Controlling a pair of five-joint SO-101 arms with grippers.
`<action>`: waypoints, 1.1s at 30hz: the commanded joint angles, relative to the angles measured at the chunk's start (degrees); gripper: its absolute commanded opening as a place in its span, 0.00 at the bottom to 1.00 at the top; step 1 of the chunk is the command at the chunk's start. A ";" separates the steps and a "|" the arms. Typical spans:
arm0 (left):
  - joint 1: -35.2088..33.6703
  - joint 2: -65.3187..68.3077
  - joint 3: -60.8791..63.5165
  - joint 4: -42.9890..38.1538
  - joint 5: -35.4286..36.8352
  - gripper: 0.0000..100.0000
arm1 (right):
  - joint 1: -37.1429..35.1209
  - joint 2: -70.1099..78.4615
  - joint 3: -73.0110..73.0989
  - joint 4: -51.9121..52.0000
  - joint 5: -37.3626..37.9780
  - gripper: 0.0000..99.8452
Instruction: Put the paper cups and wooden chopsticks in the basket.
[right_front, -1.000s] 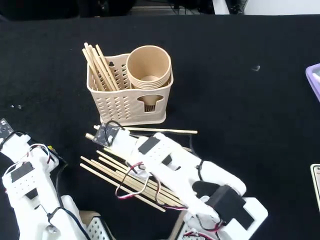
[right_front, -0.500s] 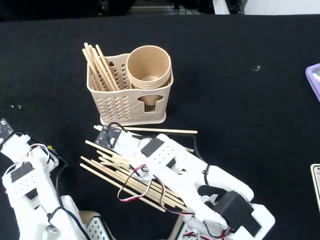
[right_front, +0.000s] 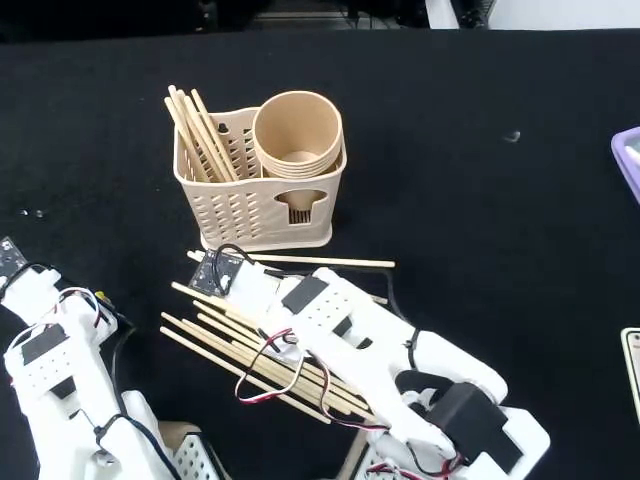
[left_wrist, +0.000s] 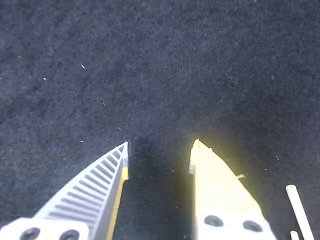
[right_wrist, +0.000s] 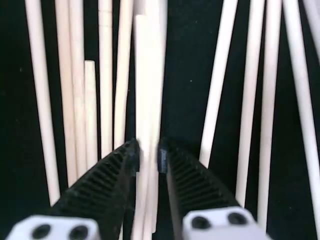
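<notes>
We see the loose chopsticks (right_front: 250, 350) lying in a fan on the black cloth (right_front: 480, 250), in front of the basket (right_front: 255, 205) and partly under the right arm (right_front: 370, 350), which lies across them and hides their far ends. They are thin, round, pale wooden sticks. In the right wrist view we count about a dozen (right_wrist: 220, 100); several overlap, so we cannot be exact. The right gripper (right_wrist: 148, 150) has its ribbed fingers drawn narrow, pinching one or perhaps two of them.

At least two chopsticks lie apart from the fan, near the basket's foot, one partly under the arm.

The basket is cream plastic with perforated walls and two compartments. One holds five or six standing chopsticks (right_front: 200, 130), leaning outward. The other holds the paper cups (right_front: 298, 130), tan and nested in one stack; the rims sit too close for us to count.

The left gripper (left_wrist: 159, 150) hangs over bare cloth, fingers moderately apart, holding nothing. The left arm (right_front: 50, 350) is well aside from the sticks. A purple thing (right_front: 627, 160) sits at the table's edge.
</notes>
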 joint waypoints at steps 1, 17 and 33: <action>0.57 -0.79 -1.36 -1.14 -0.09 0.21 | 0.09 -2.59 -0.22 -0.88 0.09 0.09; 0.31 -0.79 -1.36 -1.14 -0.09 0.21 | 0.44 -3.03 -0.48 -2.02 1.93 0.05; 0.31 -0.79 -1.36 -1.14 -0.09 0.21 | 0.44 -3.12 -4.35 4.92 2.46 0.01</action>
